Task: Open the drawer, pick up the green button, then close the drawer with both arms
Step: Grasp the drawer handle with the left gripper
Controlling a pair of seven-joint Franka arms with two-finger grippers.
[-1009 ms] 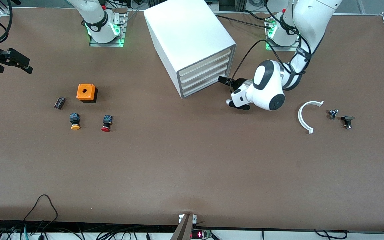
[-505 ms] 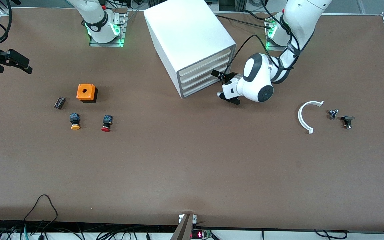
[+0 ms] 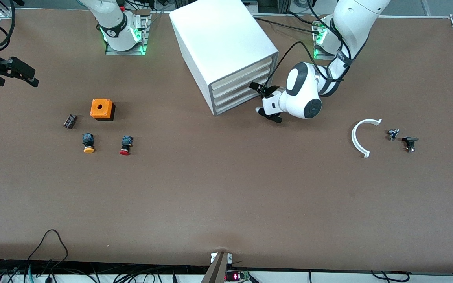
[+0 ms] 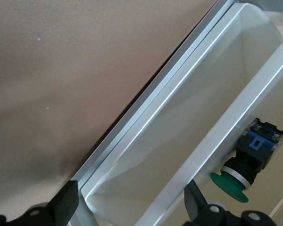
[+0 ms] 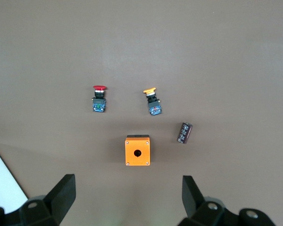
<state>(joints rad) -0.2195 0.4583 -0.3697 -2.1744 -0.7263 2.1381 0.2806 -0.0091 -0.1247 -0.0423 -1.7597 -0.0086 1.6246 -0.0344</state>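
Left gripper (image 3: 263,99) at the cabinet (image 3: 223,51) front, fingers (image 4: 66,202) spread wide, holding nothing.
Its fingers straddle the lowest drawer's (image 4: 179,141) end; the green button (image 4: 247,157) lies inside the cabinet; right gripper (image 3: 24,74) waits open and empty over the table's (image 3: 226,196) right-arm edge.

The left arm (image 3: 344,35) is shown reaching down from its base, its elbow bent and its wrist turned sideways. The left gripper (image 3: 261,99) is held low, level with the lowest tier of the cabinet (image 3: 226,51), with its fingers (image 4: 66,202) spread wide apart and nothing gripped between them. The right arm (image 3: 110,19) is shown waiting, drawn back toward its own end of the table (image 3: 226,196). The right gripper (image 3: 22,74) is held high above the table, its fingers (image 5: 61,193) likewise parted and empty.
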